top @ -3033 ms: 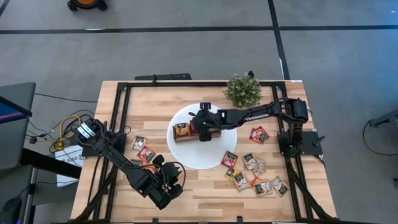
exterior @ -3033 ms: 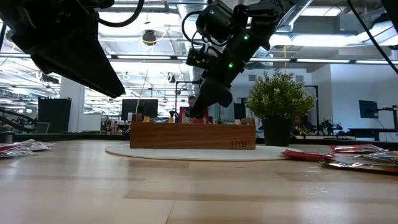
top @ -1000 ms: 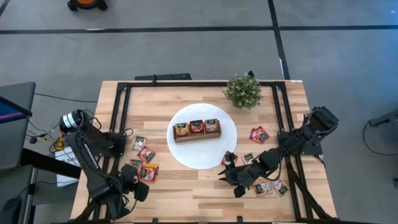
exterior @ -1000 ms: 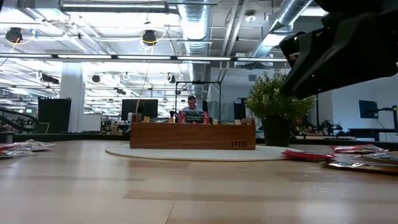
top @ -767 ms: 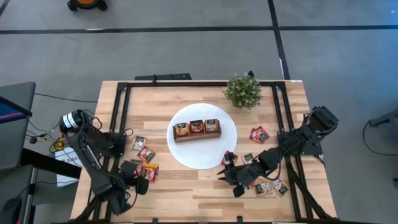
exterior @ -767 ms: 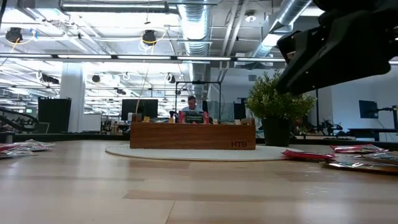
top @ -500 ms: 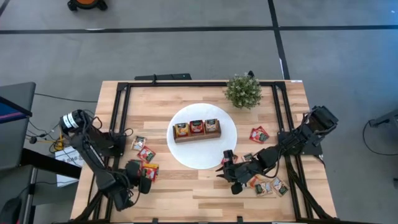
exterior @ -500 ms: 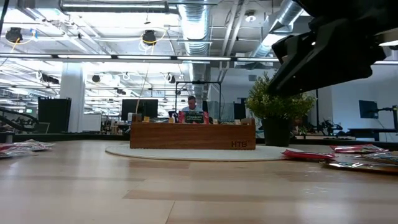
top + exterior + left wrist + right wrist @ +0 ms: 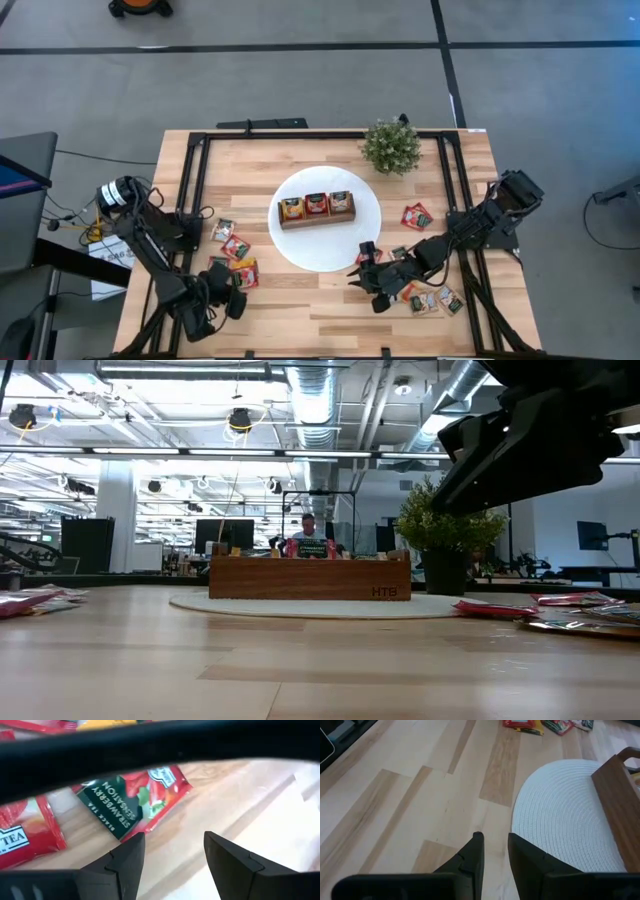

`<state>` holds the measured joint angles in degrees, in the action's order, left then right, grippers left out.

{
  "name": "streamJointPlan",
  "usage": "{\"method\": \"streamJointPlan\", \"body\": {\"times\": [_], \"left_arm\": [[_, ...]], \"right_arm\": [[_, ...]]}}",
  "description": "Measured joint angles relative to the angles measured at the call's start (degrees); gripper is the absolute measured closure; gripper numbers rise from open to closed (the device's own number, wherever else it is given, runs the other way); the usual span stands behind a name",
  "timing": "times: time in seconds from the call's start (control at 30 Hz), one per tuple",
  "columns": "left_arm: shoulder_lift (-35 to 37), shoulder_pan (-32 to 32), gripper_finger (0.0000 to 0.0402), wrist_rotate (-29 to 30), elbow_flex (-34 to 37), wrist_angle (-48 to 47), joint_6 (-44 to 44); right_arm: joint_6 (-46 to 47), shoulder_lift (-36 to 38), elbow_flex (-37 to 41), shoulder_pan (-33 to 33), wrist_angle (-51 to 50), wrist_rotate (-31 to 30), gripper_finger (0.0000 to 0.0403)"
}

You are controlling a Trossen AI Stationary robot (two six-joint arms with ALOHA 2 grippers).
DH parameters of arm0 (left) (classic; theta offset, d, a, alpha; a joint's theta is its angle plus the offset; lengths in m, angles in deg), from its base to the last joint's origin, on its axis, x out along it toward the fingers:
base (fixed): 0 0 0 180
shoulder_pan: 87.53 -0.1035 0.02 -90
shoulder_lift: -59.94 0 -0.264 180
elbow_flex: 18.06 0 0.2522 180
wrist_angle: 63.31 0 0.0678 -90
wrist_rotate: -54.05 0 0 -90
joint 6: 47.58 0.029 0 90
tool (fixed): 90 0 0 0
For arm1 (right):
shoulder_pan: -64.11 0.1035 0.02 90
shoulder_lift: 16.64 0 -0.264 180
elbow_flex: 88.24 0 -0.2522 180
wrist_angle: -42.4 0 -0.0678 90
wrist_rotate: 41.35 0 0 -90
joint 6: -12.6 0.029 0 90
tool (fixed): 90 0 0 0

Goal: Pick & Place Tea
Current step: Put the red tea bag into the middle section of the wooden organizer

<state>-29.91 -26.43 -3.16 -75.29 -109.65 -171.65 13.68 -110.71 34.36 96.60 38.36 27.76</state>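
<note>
Tea sachets (image 9: pixel 232 262), flat, roughly square paper packets in glossy red, orange and beige wrappers, lie in two loose scatters on the pale wood-plank bench (image 9: pixel 320 310), one near its left side and another (image 9: pixel 425 290) toward its right. In the left wrist view, a red-and-green sachet (image 9: pixel 131 800) printed "Strawberry Black Tea" lies flat and skewed, its lettering running slantwise across the wood grain; a second red packet (image 9: pixel 25 837) lies just beside it. Over this left cluster hangs the left gripper (image 9: pixel 222 300), its dark, blunt plastic jaws standing wide apart with only bare wood between them, clamped on nothing. The right gripper (image 9: pixel 365 275) hangs low at the near edge of the white disc (image 9: pixel 300 250), a round woven mat with a fine ribbed texture; its jaws stand close together with a narrow gap, and nothing shows between them in the right wrist view. On the mat rests a narrow dark-wood box (image 9: pixel 317 210) with three compartments, each holding upright sachets, its long axis running left to right across the bench. A small bushy green plant (image 9: pixel 391 146) stands behind the mat, toward the right. Black rails (image 9: pixel 192 175) frame the bench.
</note>
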Motion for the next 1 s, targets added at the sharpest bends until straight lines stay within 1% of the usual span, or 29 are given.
{"method": "streamJointPlan", "body": {"times": [0.07,0.2,0.27,0.4,0.53,0.73,0.8,0.87,1.0], "left_arm": [[0.00,0.00,0.0205,-1.47,-1.06,-2.31,-0.33],[-0.02,0.00,0.0205,-5.54,-1.78,-7.29,-7.39],[-0.15,0.00,0.0205,-6.57,-1.70,-8.41,-8.64],[-0.15,-0.50,0.0205,-5.78,-0.18,-7.79,-10.17],[0.00,-1.55,0.0205,-5.25,2.44,-3.96,-10.47],[-0.02,-1.80,0.0207,-2.35,3.69,-1.93,-10.37],[-0.10,-1.85,0.0217,-1.25,3.82,-1.65,-9.82],[-0.22,-1.88,0.0237,-0.06,3.91,-1.43,-8.94],[-0.28,-2.00,0.0298,1.44,3.99,-1.40,-7.34]], "right_arm": [[0.00,0.00,0.00,0.00,-0.01,0.00,0.0326],[0.02,0.00,0.00,0.00,-0.01,0.01,0.0326],[0.02,0.00,0.00,0.00,-0.01,0.01,0.0326],[0.02,0.00,0.00,0.02,-0.03,0.04,0.0326],[0.42,0.00,0.00,0.02,-0.09,0.06,0.0326],[0.44,0.00,0.00,0.02,-0.27,0.06,0.0326],[0.44,0.00,0.00,0.02,-0.25,0.04,0.0326],[0.44,0.00,0.00,0.02,-0.27,0.06,0.0326],[0.44,0.00,0.00,0.02,-0.26,0.04,0.0326]]}}
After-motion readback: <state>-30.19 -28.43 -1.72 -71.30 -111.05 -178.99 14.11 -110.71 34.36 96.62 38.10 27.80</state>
